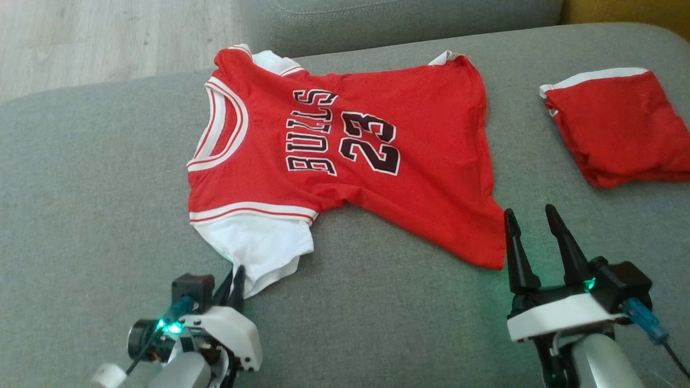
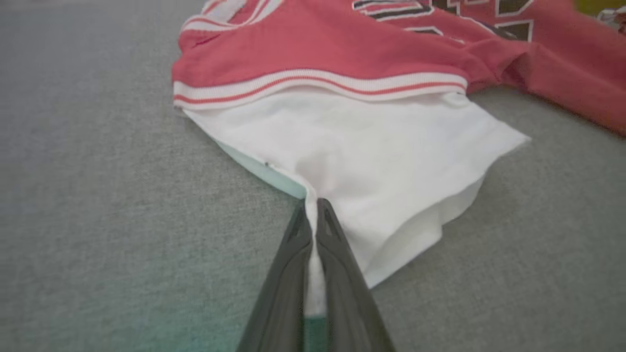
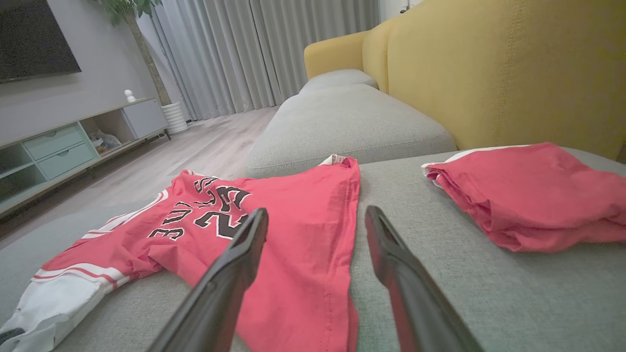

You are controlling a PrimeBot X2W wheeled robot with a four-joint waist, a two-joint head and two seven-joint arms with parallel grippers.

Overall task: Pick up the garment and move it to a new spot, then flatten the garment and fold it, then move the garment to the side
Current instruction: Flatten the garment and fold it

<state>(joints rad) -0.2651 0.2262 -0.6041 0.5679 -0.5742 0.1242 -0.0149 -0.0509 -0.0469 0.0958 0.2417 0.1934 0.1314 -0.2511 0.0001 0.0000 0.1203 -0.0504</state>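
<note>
left gripper (image 1: 233,280) is pinching sleeve (image 1: 253,242) | right gripper (image 1: 533,221) is hanging spread | jersey (image 1: 345,145) is looking limp, light | you're wanting hem corner (image 1: 493,258) next

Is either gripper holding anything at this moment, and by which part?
The left gripper is shut on the jersey, pinching the edge of its white sleeve. The right gripper is open and holds nothing.

You see soft, matt cloth in the jersey (image 1: 420,178), a coarse matt weave on the cushion (image 1: 81,215), smooth, dull-sheened dark plastic on the fingers (image 1: 517,258), and a pale wood-grain floor (image 1: 108,37).
</note>
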